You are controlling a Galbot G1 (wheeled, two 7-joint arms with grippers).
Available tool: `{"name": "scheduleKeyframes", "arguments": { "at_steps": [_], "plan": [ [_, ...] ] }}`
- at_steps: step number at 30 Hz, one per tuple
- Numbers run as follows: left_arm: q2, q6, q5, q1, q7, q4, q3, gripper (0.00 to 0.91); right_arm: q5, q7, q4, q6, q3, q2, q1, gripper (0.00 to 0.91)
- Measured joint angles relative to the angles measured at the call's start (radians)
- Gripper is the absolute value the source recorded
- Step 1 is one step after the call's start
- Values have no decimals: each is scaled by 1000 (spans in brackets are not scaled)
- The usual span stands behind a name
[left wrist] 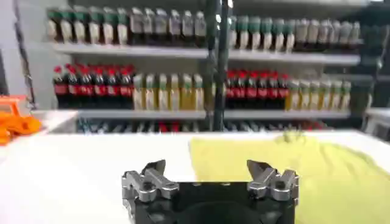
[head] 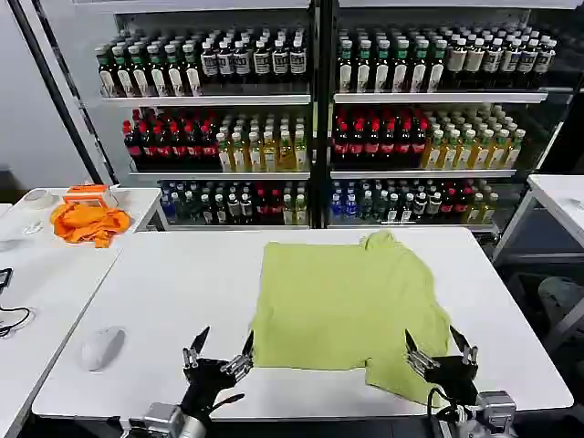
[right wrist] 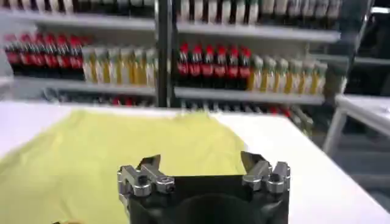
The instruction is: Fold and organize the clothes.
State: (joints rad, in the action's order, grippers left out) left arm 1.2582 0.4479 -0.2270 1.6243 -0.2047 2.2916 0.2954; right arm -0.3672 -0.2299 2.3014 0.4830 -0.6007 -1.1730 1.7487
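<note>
From the head view the shirt point(head: 347, 306) lies spread flat on the table point(head: 164, 283), with the left gripper point(head: 217, 351) spread empty just off its near-left corner and the right gripper point(head: 441, 351) spread empty over its near-right hem. The left wrist view has that gripper point(left wrist: 207, 173) over bare table beside the shirt point(left wrist: 304, 167). The right wrist view has its gripper point(right wrist: 201, 167) above the cloth point(right wrist: 122, 152); I'd judge both must drop and pinch the near edge for a fold.

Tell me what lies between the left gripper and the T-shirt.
Only bare white table, in the head view: the open left gripper hovers just beside the T-shirt.
</note>
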Motion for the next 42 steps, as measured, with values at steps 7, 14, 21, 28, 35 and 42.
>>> {"name": "scheduleKeyframes", "arguments": {
  "at_steps": [7,14,21,28,35,42],
  "plan": [
    [-41,60,-23,-53,-8,-73,-31,907,0,-3,-10,30,2,-11,28,907],
    [-55,92,-45,-107,-12,-138,-57,907,-1,-5,-13,45,-2,-18,51,907],
    [-63,110,-69,-152,-19,-187,-81,907,-3,-9,-31,53,5,-28,49,907],
    [-70,118,-95,-200,-30,-234,-90,20,-14,-12,-48,57,14,-31,45,584],
    [-73,118,-106,-211,-28,-247,-107,30,-38,-14,-62,58,19,-35,42,0],
    [-78,117,-113,-216,-24,-259,-108,30,-66,-15,-70,59,22,-36,39,0]
  ]
}}
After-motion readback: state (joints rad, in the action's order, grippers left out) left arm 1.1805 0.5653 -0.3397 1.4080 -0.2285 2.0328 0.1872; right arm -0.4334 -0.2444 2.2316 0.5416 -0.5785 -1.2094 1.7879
